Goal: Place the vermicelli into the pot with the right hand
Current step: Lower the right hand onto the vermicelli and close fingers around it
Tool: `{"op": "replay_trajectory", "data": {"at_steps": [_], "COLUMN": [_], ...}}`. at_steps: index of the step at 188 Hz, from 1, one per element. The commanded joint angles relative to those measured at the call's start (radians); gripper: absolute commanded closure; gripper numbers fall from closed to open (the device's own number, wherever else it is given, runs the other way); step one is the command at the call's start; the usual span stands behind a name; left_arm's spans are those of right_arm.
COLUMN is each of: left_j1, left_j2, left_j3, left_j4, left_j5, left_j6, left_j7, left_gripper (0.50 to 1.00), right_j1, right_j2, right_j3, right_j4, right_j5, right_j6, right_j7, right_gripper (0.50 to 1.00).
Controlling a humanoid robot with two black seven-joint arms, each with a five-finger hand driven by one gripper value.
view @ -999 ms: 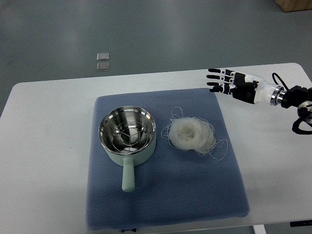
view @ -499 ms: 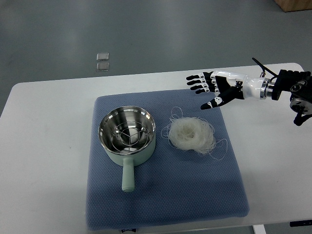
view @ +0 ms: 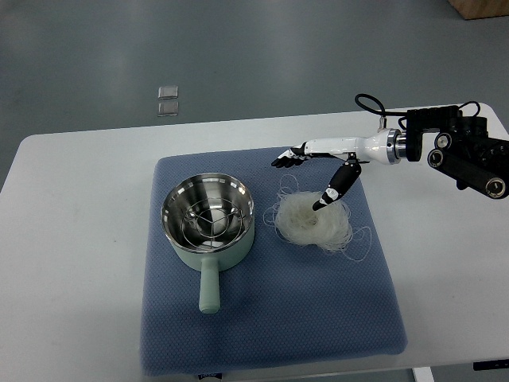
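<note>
One right hand (view: 318, 171), now over vermicelli (view: 312, 218)

right arm: I see it come in from the right edge, stretched leftward | right hand (view: 318, 163): fingers (view: 285, 158) spread and pointing left, thumb (view: 332, 191) angled downward, apart from them, holding nothing | left arm: I cannot see it

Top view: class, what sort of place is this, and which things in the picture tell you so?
Probably a robot lab or test room, not a kitchen: a plain white table on bare grey floor, a staged blue mat with one pot and vermicelli, and a robot hand reaching in.
</note>
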Motion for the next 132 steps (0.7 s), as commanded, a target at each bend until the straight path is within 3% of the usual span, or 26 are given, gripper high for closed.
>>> {"op": "replay_trajectory", "data": {"at_steps": [1, 40, 80, 132], "left_j1": [0.000, 0.000, 0.000, 0.000], "left_j2": [0.000, 0.000, 0.000, 0.000], "left_j3": [0.000, 0.000, 0.000, 0.000], "left_j4": [0.000, 0.000, 0.000, 0.000], "left_j5": [0.000, 0.000, 0.000, 0.000], "left_j6": [0.000, 0.000, 0.000, 0.000], "left_j7": [0.000, 0.000, 0.000, 0.000], "left_gripper": [0.500, 0.500, 0.500, 0.500], "right_j1": [0.010, 0.011, 0.030, 0.027], "right_j2": [0.030, 0.038, 0.050, 0.053], "right_j3": [-0.008, -0.073, -0.187, -0.201], "right_j4": [0.002, 0.002, 0.002, 0.000], "right_j5": [-0.064, -0.228, -0.242, -0.242], "right_j6": [-0.001, -0.053, -0.113, -0.123], "right_j7": [0.000, -0.002, -0.002, -0.006], "right_gripper": [0.587, 0.587, 0.587, 0.589]}}
